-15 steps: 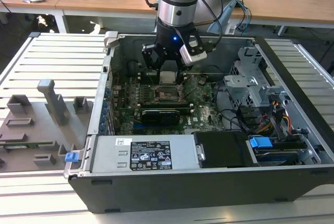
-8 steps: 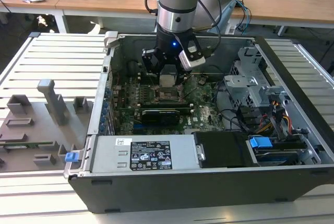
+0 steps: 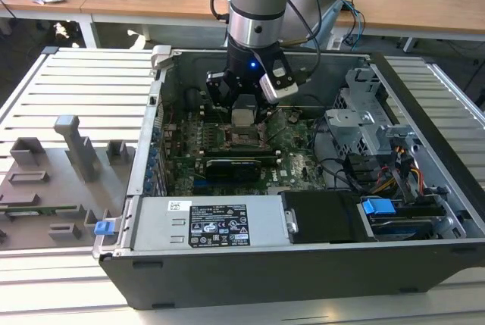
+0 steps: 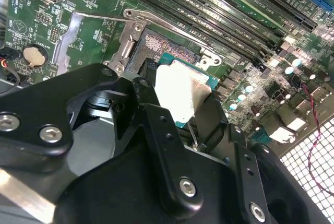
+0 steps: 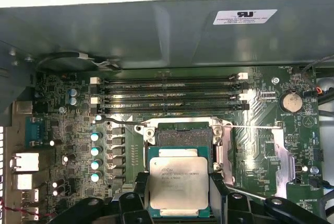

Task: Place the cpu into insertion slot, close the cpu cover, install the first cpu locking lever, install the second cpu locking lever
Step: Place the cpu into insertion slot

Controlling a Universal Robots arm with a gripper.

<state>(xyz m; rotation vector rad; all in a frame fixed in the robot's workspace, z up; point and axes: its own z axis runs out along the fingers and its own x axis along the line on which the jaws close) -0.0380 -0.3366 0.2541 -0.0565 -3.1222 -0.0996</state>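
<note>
The gripper (image 4: pixel 180 97) is clamped on the cpu (image 5: pixel 177 185). In both wrist views 2 black fingers (image 4: pixel 156 125) press on opposite edges of the chip, whose silvery top faces up. The cpu hangs over the near part of the socket (image 5: pixel 180 136); I cannot tell whether it touches the rim. Beyond the chip the socket's dark contact field lies bare.

Beside the socket the cover (image 5: pixel 282 156) is swung open, clear of the opening, and green board shows through its window. 2 thin levers (image 5: pixel 119 121) reach out from the socket's far corners, 1 to each side. A round coin cell (image 5: pixel 290 101) sits near the cover, and a row of capacitors (image 5: pixel 95 151) stands on the socket's other side. Past the socket 4 long black memory slots (image 5: pixel 167 93) run parallel to its far edge. Behind them rises the grey wall (image 5: pixel 156 31) of the case.

In the exterior view the power supply (image 3: pixel 204 223) lies nearest, along the front of the open case (image 3: pixel 250 279). Behind it is the board (image 3: pixel 295 158), where the arm (image 3: pixel 258 7) comes down with the gripper just above the socket. On the exterior view's left a grey fixture (image 3: pixel 76 147) rests on the slatted table (image 3: pixel 83 82). Desks (image 3: pixel 151 3) stand farthest back.
</note>
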